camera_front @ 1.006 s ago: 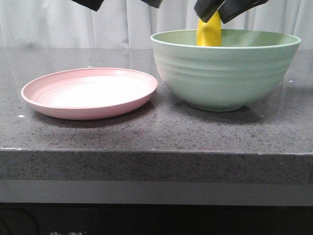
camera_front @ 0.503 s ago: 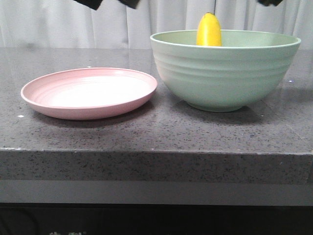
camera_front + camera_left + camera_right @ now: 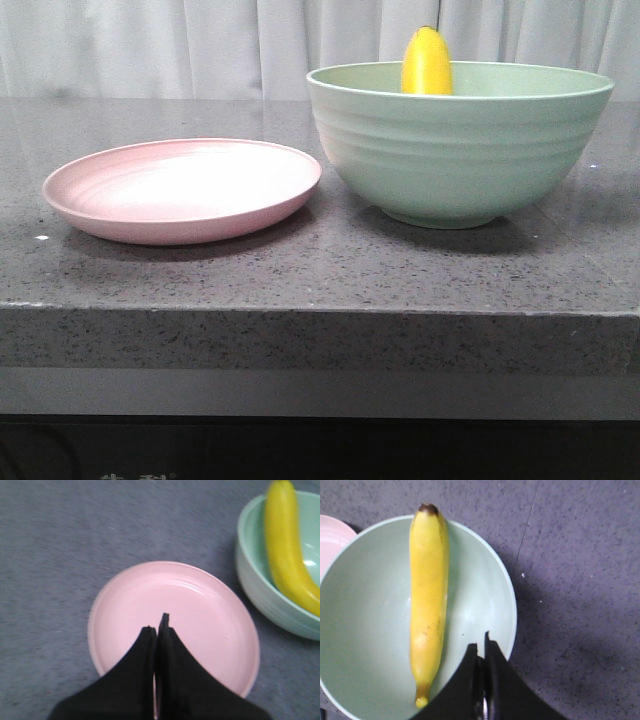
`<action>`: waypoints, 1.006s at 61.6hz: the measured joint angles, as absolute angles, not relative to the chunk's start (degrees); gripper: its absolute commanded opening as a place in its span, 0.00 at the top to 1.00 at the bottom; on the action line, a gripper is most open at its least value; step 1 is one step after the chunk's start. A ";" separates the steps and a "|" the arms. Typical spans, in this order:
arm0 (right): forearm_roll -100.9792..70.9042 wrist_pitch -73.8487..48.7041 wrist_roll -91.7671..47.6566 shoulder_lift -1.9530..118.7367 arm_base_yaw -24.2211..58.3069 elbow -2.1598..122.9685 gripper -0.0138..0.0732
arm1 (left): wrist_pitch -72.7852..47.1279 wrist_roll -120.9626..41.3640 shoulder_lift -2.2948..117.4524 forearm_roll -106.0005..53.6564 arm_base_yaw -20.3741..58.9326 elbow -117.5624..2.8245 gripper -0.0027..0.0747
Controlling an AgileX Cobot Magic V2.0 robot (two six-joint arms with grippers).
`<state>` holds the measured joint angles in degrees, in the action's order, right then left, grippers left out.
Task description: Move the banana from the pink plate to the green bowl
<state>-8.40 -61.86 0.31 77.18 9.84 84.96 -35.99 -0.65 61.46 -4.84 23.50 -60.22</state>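
1. Left fingers (image 3: 157, 622) are pressed together with nothing between them, hanging over the pink plate (image 3: 210, 630) in the left wrist view.
2. Right fingers (image 3: 481, 642) are clenched too, tips touching, gripping nothing. They sit above the rim of the green bowl (image 3: 485, 585), on the side away from the plate.
3. Neither arm shows up in the front view, just the bench (image 3: 320, 280) and the dishes.
4. Banana (image 3: 427, 595) is inside the bowl, lying lengthwise across it. One end rests down low in the bowl near the front wall, and the dark-tipped end leans up on the far rim.
5. From the front you only see a rounded yellow end of the banana (image 3: 427, 62) poking above the bowl's back edge, a bit left of the bowl's middle.
6. Plate (image 3: 180, 190) has nothing on it. It sits flat on the bench to the left of the bowl (image 3: 460, 150), rims really close together, though I can't tell from these angles if they actually touch.
7. Bowl is upright on its little foot and stands a lot taller than the plate.
8. Bench is dark speckled stone, and there's a pale curtain (image 3: 200, 45) hanging behind it.
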 measured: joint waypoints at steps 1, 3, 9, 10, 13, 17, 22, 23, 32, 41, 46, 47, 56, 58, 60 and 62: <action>-8.40 -61.01 0.31 75.62 9.84 84.00 0.91 | -35.99 -0.65 60.45 -4.54 22.42 -60.01 0.99; -8.40 -59.34 0.31 73.38 9.84 81.36 0.91 | -35.99 -0.65 59.02 -4.26 19.75 -59.53 0.99; -8.38 -53.05 0.31 65.71 9.84 73.38 0.91 | -35.61 -0.65 53.82 -3.58 13.33 -56.92 0.99; -8.38 -52.01 0.31 63.87 9.84 72.04 0.91 | -35.46 -0.65 52.56 -3.43 12.48 -56.40 0.99; -8.38 -48.31 0.00 59.56 9.84 66.46 0.91 | -34.89 -0.65 49.48 -3.42 9.95 -54.33 0.99; -8.38 -43.57 0.00 53.83 9.84 59.96 0.91 | -33.65 -0.65 45.42 -3.31 7.53 -51.15 0.99; -8.38 -37.83 0.00 46.19 9.84 51.45 0.91 | -32.18 -0.65 40.29 -3.31 6.43 -46.27 0.99; -8.38 -37.01 0.00 44.88 9.84 50.08 0.91 | -31.82 -0.65 38.83 -3.31 6.31 -45.01 0.99; -8.38 -30.01 0.00 30.11 9.84 36.55 0.92 | -29.90 -0.65 28.16 -3.31 6.15 -36.72 0.99; -8.38 -26.87 0.00 17.76 9.84 27.03 0.92 | -29.78 -0.65 17.80 -3.52 6.15 -28.63 0.99; -8.38 -26.09 0.00 12.40 9.84 23.50 0.92 | -29.78 -0.65 11.92 -3.62 6.15 -25.49 0.99; -8.28 -25.99 0.00 11.66 9.84 23.05 0.92 | -29.78 -0.65 11.11 -3.55 6.15 -24.83 0.99; -8.15 -25.83 0.00 6.69 9.84 20.68 0.92 | -29.47 -0.65 5.04 -3.69 6.15 -22.31 0.99; -8.15 -25.70 0.00 6.55 9.84 20.68 0.92 | -29.35 -0.65 4.45 -3.69 6.15 -22.17 0.99; -8.15 -25.62 0.00 6.44 9.84 20.58 0.92 | -29.06 -0.65 4.16 -3.69 6.15 -22.09 0.99; -8.15 -25.48 0.00 6.40 9.84 20.55 0.92 | -28.87 -0.65 4.06 -3.69 6.15 -22.04 0.99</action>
<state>-8.15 -25.48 0.00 6.40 9.84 20.55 -28.87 -0.65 4.06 -3.69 6.15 -22.04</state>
